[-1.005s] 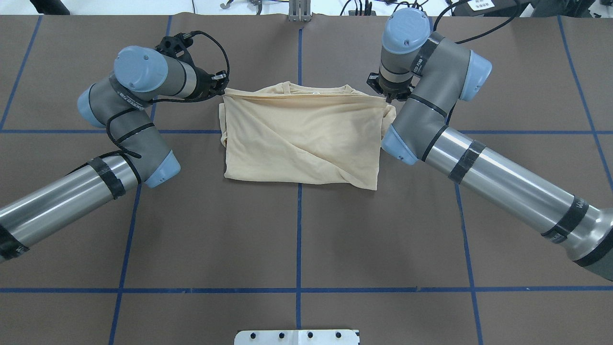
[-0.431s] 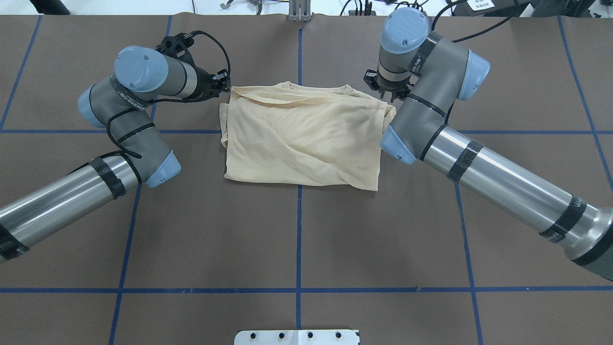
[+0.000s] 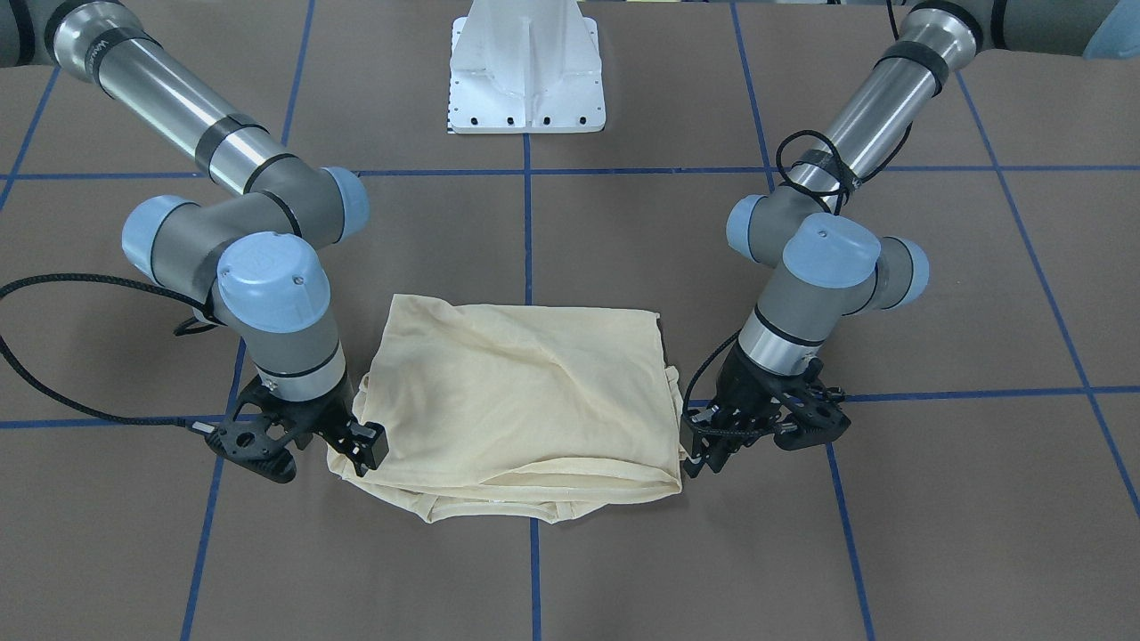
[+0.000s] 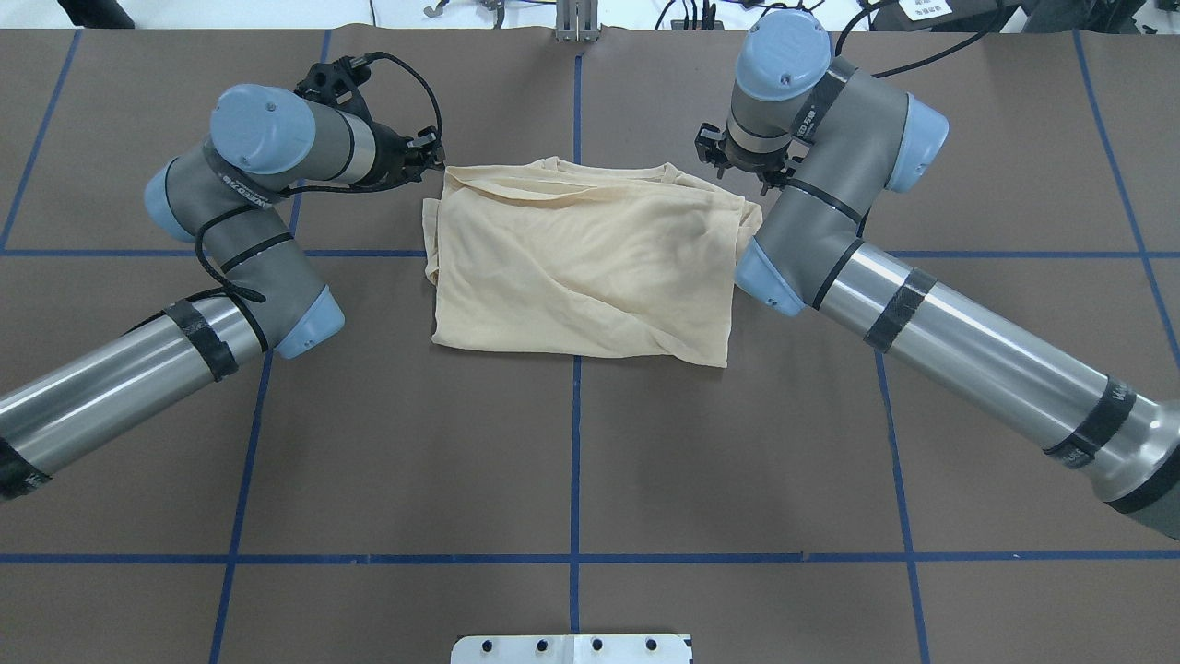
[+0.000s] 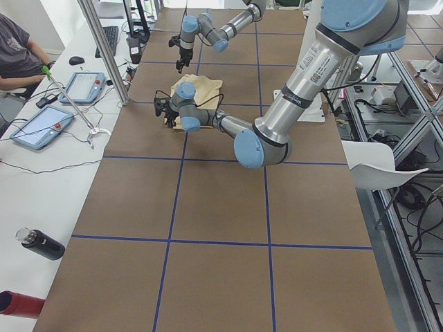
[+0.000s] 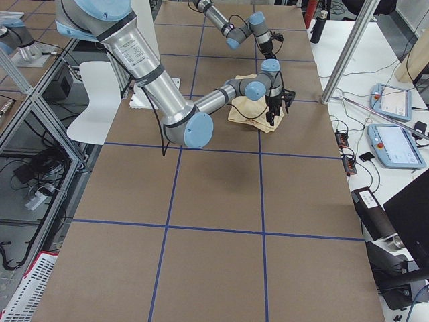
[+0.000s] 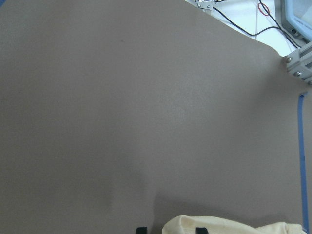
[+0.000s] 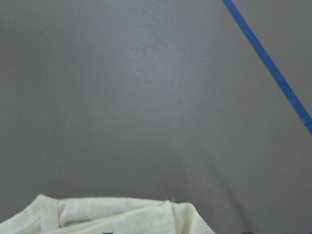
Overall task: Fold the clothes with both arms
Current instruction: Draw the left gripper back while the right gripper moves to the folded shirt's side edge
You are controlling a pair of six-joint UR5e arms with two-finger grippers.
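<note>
The cream-yellow shirt (image 4: 581, 258) lies folded into a rectangle in the middle of the table (image 4: 572, 461), its collar edge on the far side from the robot. The navy print faces down or inward and does not show. My left gripper (image 4: 431, 155) stands open just off the shirt's far left corner. In the front-facing view the left gripper (image 3: 702, 450) has nothing between its fingers. My right gripper (image 3: 361, 445) is open at the opposite far corner, close to the fabric and not holding it. The left wrist view shows the shirt (image 7: 229, 226) edge past two spread fingertips (image 7: 141, 229).
The white pedestal base (image 3: 525, 80) stands on the robot's side. Blue tape lines (image 4: 575, 461) cross the brown table cover. A side bench holds tablets (image 5: 83, 86) and a black bottle (image 5: 41, 243), and a seated person (image 5: 21, 48) is beside it. A metal pole (image 5: 104, 48) rises at the table's far edge.
A second ago both grippers held the shirt's far edge taut. They have let go, the fabric has slackened onto the table, and both grippers have drawn slightly back from the corners.
</note>
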